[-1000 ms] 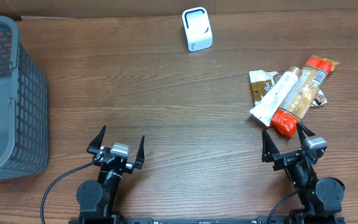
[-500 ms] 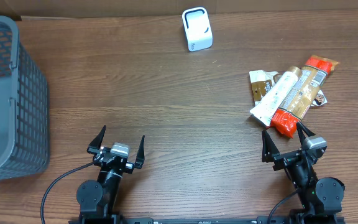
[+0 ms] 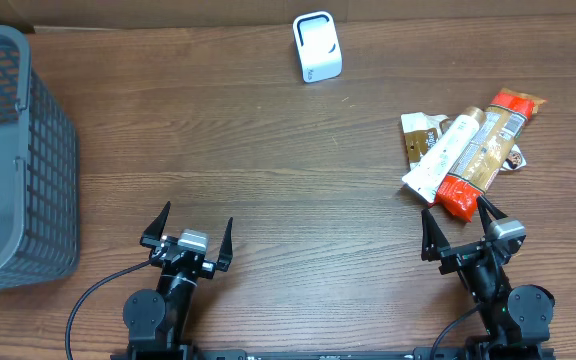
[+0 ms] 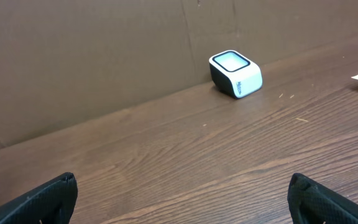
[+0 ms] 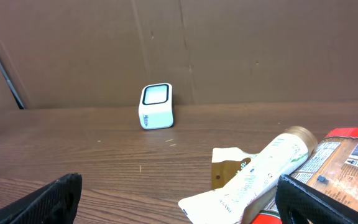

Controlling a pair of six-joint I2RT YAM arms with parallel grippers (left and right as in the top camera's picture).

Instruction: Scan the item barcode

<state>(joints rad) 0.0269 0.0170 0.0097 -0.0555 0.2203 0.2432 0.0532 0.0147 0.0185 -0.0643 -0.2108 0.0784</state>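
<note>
Orange packet [image 3: 492, 150], long axis near-left to far-right

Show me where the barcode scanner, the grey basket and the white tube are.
barcode scanner [image 3: 318, 47], overhead view, on the middle of its casing.
grey basket [image 3: 56, 160], overhead view, on its mesh side wall.
white tube [image 3: 450, 150], overhead view, on the middle of its body.
</note>
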